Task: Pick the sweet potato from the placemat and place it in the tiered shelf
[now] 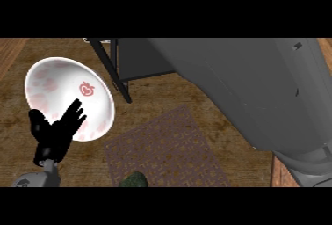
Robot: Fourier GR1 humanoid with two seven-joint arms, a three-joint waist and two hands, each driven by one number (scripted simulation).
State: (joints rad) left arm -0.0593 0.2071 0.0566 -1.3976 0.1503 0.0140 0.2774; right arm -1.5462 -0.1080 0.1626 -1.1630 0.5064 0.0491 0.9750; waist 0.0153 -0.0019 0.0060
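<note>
The black left hand [57,127] stood at the near left with fingers straight and spread, holding the white round plate with pink markings [62,83]. The right hand was hidden; only its grey forearm [259,92] crossed the right side, over the black-framed tiered shelf [120,66]. The patterned brown woven placemat [168,149] lay centre-near; a dark green lumpy object [135,180] sat at its near edge. I could not tell where the sweet potato was.

right hand out of view, shelf [123,66] cropped
</note>
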